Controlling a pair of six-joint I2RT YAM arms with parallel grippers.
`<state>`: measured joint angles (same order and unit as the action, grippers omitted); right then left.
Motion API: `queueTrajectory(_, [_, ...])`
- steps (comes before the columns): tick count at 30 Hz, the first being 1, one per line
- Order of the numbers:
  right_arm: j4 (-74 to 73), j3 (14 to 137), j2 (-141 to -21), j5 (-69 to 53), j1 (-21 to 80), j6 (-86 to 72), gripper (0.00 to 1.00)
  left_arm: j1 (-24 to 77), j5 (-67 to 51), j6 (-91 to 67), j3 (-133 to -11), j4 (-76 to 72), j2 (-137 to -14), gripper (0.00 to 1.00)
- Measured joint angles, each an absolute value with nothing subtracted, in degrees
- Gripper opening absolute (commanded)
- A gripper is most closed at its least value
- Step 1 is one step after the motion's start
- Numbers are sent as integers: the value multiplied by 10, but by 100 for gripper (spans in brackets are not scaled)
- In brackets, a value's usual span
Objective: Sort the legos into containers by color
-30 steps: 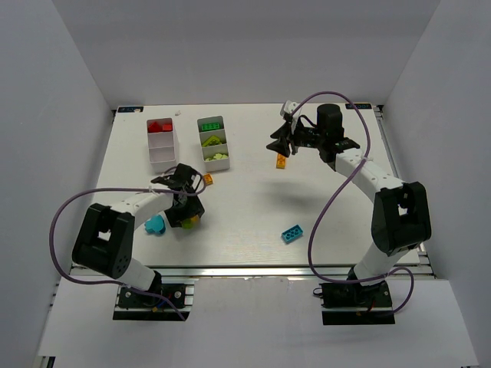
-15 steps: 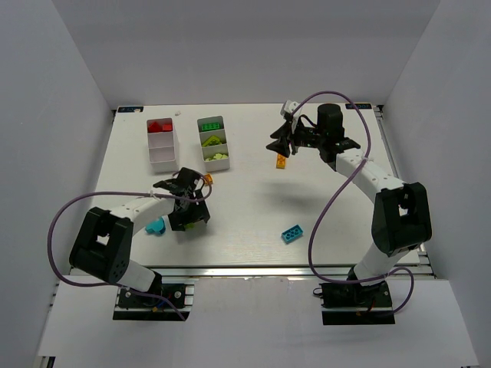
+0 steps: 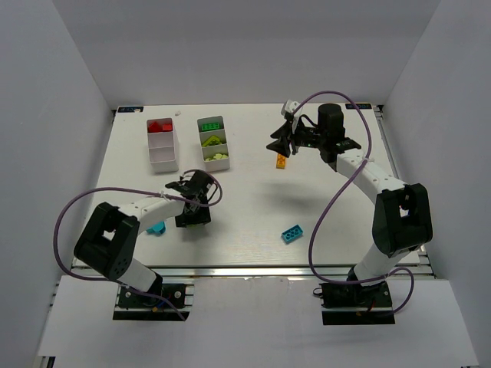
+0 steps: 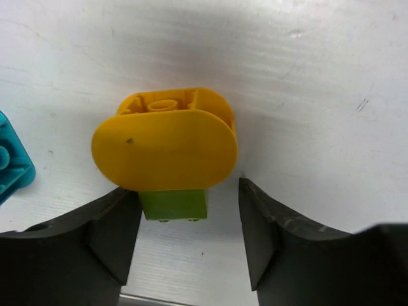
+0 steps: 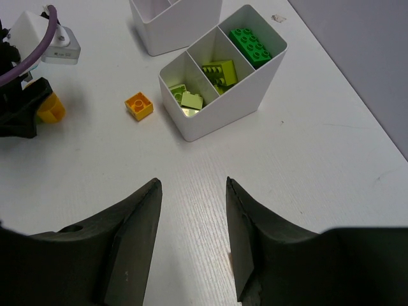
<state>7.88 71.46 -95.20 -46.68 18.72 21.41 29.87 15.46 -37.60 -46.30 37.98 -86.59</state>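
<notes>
1. Left pincer (image 4: 186, 192) half open, straddling a yellow rounded brick (image 4: 164, 150) stacked on a green brick (image 4: 173, 205), toward the desk's (image 3: 253, 207) front-left corner; placed to seize, not yet clamped.
2. Right pincer (image 5: 190, 185) raised, jaws apart, nothing between them, facing the green-stocked tray (image 5: 223, 108).
3. Orange brick (image 3: 281, 161) beneath it: lying loose, not held.

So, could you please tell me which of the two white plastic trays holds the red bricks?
The left white plastic tray: red bricks sit in its far compartment; the right tray holds only green and lime ones.
</notes>
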Motion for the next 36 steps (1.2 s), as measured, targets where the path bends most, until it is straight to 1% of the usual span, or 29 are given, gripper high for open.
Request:
queueTrajectory(1, [79,715,-952,-467,187,214,50,302,164,-379,-463,375,-867,64])
queueTrajectory(3, [79,715,-952,-467,187,214,50,306,184,-385,-463,367,-868,61])
queueTrajectory(7, [79,715,-952,-467,187,214,50,309,218,-393,-461,352,-870,49])
queueTrajectory(8, [79,715,-952,-467,187,214,50,309,223,-395,-458,348,-870,43])
queueTrajectory(10, [79,715,-952,-467,187,214,50,310,233,-398,-454,338,-868,35])
queueTrajectory(11, [79,715,-952,-467,187,214,50,310,236,-400,-451,333,-867,28])
queueTrajectory(14, [74,715,-952,-473,187,217,51,310,238,-402,-444,322,-861,15])
queueTrajectory(17, [51,715,-952,-504,188,228,51,309,211,-400,-436,306,-848,14])
queueTrajectory(20, [1,722,-952,-526,197,223,48,310,147,-393,-417,265,-806,14])
queueTrajectory(23, [-54,747,-962,-533,224,186,45,317,68,-383,-385,190,-723,14])
queueTrajectory(27, [-114,783,-991,-533,282,86,42,329,-28,-369,-337,69,-617,11])
queueTrajectory(29, [-133,797,-1009,-533,305,28,45,332,-64,-364,-322,26,-590,11])
queueTrajectory(31, [-149,809,-1026,-533,326,-33,54,333,-91,-359,-312,-3,-582,11])
queueTrajectory(34, [-172,825,-1044,-526,345,-110,64,335,-116,-354,-309,-25,-587,11])
queueTrajectory(36, [-180,833,-1049,-522,353,-150,66,335,-124,-351,-308,-29,-590,11])
